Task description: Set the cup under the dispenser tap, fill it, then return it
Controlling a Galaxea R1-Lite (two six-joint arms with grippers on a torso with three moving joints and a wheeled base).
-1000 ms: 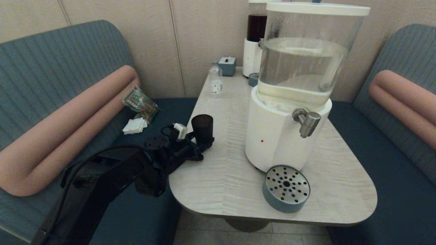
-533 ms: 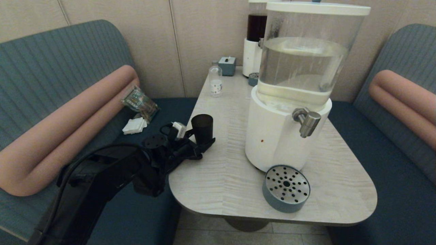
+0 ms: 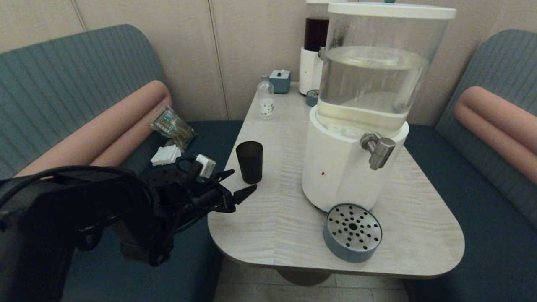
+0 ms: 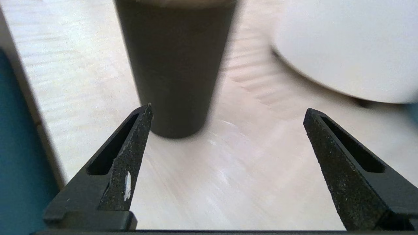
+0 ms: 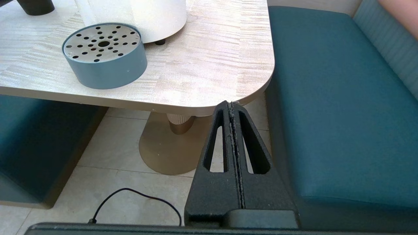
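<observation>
The dark tapered cup (image 3: 249,162) stands upright on the pale table (image 3: 285,218), near its left edge and left of the big dispenser's white base (image 3: 335,167). My left gripper (image 3: 243,180) hovers just in front of the cup, open, with nothing between its fingers. In the left wrist view the cup (image 4: 174,65) stands just beyond the left gripper (image 4: 227,110), nearer one fingertip (image 4: 143,120), apart from both. The steel dispenser tap (image 3: 378,151) juts out over the round perforated drip tray (image 3: 352,232). My right gripper (image 5: 231,103) is parked, shut, below the table's near right corner.
At the back of the table stand a small clear bottle (image 3: 265,100), a blue-grey box (image 3: 280,81) and a smaller dispenser with dark red liquid (image 3: 314,46). A snack packet (image 3: 172,126) and napkins (image 3: 165,155) lie on the left bench. The drip tray (image 5: 104,55) sits near the table's front edge.
My left gripper, which stood round the cup's base, has let go and drawn back toward me, off to the cup's near side. The cup has stayed where it was.
</observation>
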